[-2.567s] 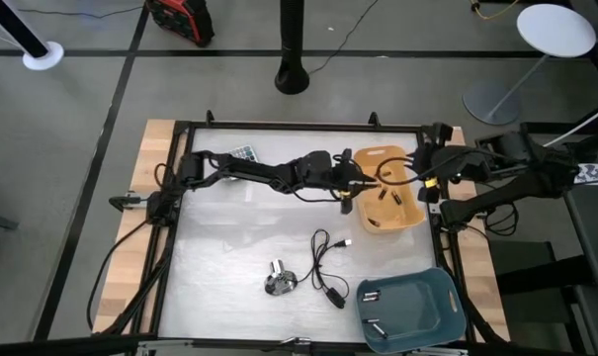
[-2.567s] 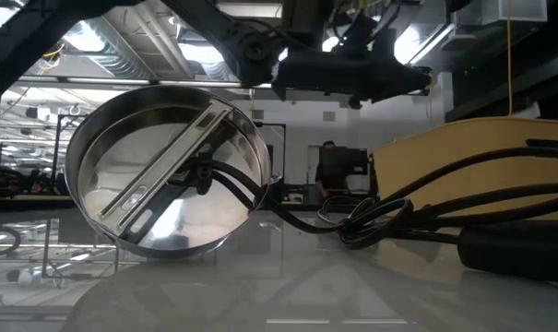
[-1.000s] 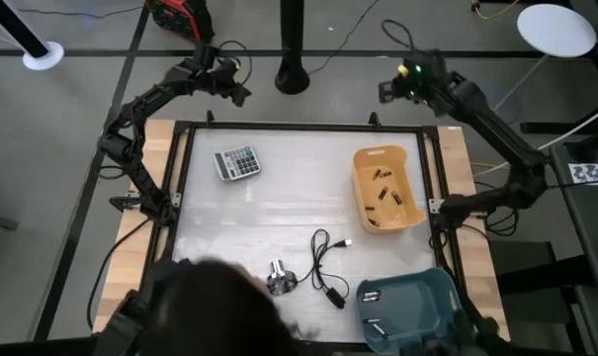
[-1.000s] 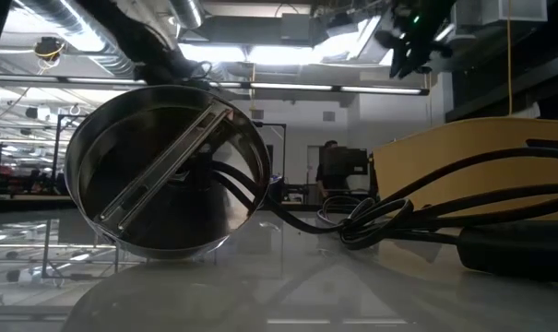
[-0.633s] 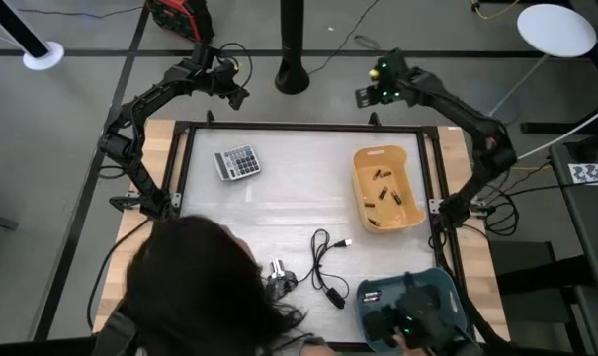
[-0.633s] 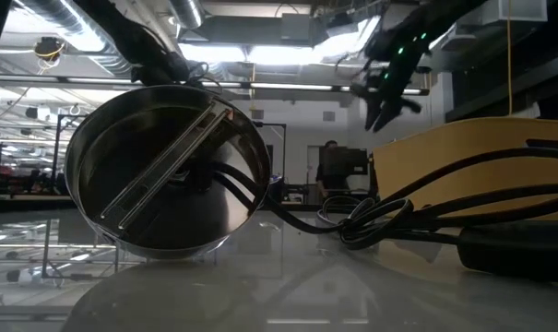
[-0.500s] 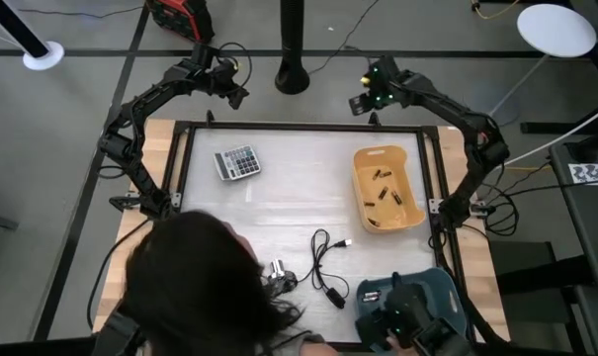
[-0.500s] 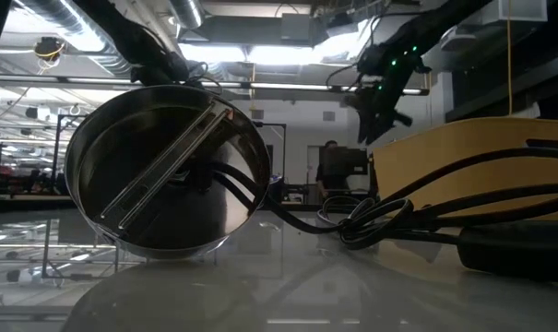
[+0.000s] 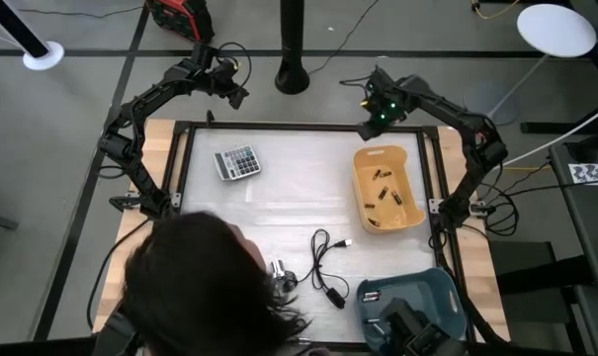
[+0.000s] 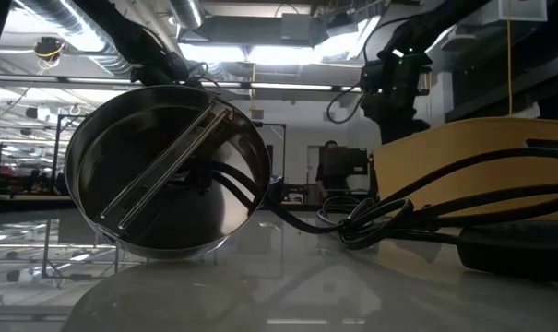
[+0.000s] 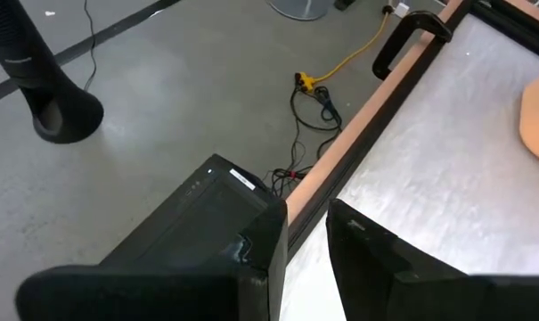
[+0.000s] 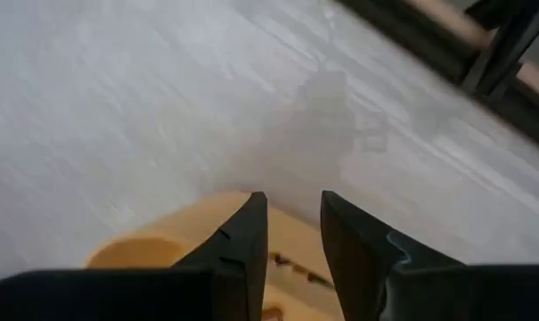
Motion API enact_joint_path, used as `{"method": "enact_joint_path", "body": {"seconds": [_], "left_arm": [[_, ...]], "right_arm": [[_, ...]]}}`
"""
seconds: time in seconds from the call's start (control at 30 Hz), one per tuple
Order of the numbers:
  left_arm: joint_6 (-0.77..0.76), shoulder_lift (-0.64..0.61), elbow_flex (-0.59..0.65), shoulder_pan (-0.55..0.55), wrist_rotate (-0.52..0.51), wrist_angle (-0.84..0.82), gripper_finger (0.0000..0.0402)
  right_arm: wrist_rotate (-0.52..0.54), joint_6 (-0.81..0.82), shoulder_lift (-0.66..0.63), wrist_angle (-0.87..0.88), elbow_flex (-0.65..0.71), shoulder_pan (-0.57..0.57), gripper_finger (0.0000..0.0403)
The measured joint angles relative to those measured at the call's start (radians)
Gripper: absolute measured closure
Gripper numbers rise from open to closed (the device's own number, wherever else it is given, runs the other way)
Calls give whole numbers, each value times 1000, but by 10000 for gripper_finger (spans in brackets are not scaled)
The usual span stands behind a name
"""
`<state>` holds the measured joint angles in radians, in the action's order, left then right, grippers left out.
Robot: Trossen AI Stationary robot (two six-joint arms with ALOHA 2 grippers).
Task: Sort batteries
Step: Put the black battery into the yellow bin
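Several small dark batteries (image 9: pixel 382 185) lie in the yellow bin (image 9: pixel 363 203) at the table's far right. A few more (image 9: pixel 370 296) lie in the blue bin (image 9: pixel 439 297) at the near right. My right gripper (image 9: pixel 370 127) hangs over the table's far edge just beyond the yellow bin (image 12: pixel 153 245), pointing steeply down. It is open (image 12: pixel 291 198) with nothing between its fingers. My left gripper (image 9: pixel 235 95) is raised beyond the far left corner, mostly shut and empty.
A calculator (image 9: pixel 239 161) lies at the far left and a black cable (image 9: pixel 326 262) near the middle. A person's head (image 9: pixel 205 292) covers the near left and most of the round metal piece (image 10: pixel 163 171). A dark object (image 9: pixel 407 328) shows over the blue bin's near edge.
My right gripper has come down from beyond the table's far edge toward the yellow bin's far end and has tipped from nearly level to steeply downward. A person's head has moved in over the near left of the table.
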<state>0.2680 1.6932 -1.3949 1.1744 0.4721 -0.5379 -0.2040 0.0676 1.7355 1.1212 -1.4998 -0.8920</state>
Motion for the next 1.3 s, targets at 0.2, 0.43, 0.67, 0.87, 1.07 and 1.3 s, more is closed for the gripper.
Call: {"method": "enact_joint_path", "body": {"seconds": [0.2, 0.43, 0.67, 0.87, 1.07, 1.3], "left_arm": [[-1, 0, 0, 0, 0, 0, 329], [20, 0, 0, 0, 0, 0, 329], [20, 0, 0, 0, 0, -1, 329], [34, 0, 0, 0, 0, -5, 329], [37, 0, 0, 0, -1, -5, 329], [58, 0, 0, 0, -1, -5, 329]], "right_arm": [[55, -2, -1, 48, 0, 52, 299], [165, -23, -1, 60, 0, 97, 299], [141, -22, -1, 87, 0, 119, 299], [126, -20, -3, 104, 0, 180, 299], [74, 12, -3, 146, 0, 237, 299], [-22, 59, -3, 214, 0, 294, 299]]}}
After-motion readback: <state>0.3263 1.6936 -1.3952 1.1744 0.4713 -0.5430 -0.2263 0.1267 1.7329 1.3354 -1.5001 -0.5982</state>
